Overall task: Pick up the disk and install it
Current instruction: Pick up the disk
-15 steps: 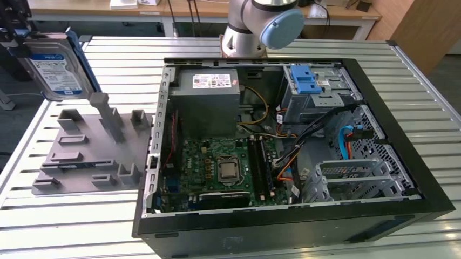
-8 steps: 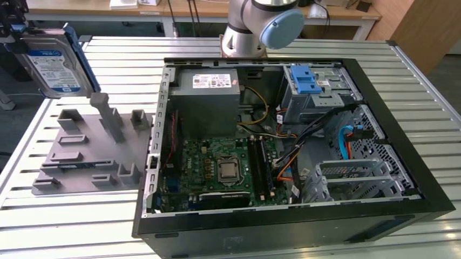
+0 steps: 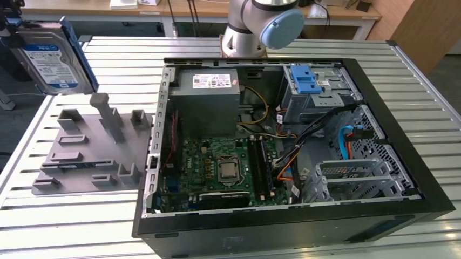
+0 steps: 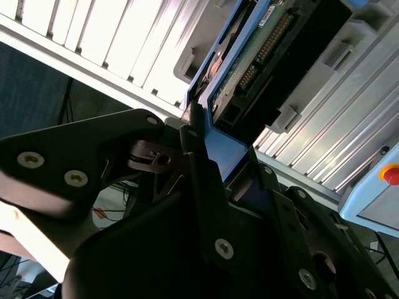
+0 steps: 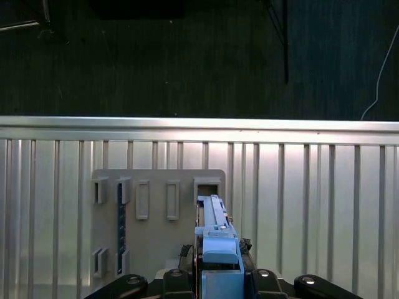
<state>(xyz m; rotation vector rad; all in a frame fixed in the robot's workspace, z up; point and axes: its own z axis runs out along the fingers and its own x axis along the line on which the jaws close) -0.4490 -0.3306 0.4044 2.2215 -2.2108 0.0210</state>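
Gripper (image 5: 219, 266) around blue-railed disk (image 3: 52, 54) with blue-and-white label (image 3: 47, 66)

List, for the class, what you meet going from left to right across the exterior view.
disk → grey stand → green circuit board → metal cage

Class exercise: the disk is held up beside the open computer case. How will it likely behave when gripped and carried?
The disk looks like a rigid metal slab, so it probably will not flex and is likely heavy for its size. The tool clamps its smooth blue plastic rail, so it might slip. Its exposed circuit board looks fragile.
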